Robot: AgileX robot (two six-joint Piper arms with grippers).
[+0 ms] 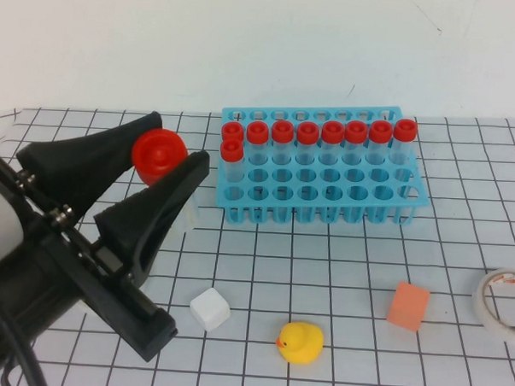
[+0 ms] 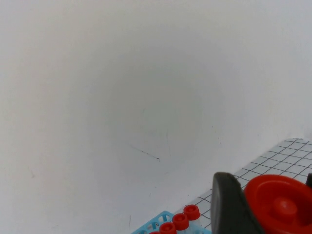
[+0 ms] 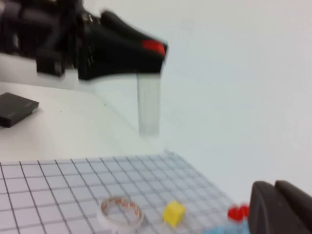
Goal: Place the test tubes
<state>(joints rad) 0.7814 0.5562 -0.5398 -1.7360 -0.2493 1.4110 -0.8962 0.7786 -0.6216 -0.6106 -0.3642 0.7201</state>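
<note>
My left gripper [image 1: 178,142] hangs high above the table's left side, shut on a clear test tube with a red cap [image 1: 159,154]. In the left wrist view the cap [image 2: 278,204] sits against one black finger [image 2: 231,204]. The right wrist view shows that tube [image 3: 147,107] hanging upright below the left gripper. A blue rack [image 1: 325,215] stands at the back centre with several red-capped tubes [image 1: 332,132] along its far rows. My right gripper [image 3: 274,187] is out of the high view; its fingers are pressed together with nothing between them.
On the gridded mat lie a white cube [image 1: 210,309], a yellow duck [image 1: 301,341], an orange block [image 1: 407,305] and a tape roll [image 1: 502,304] at the right edge. The rack's front rows have free holes.
</note>
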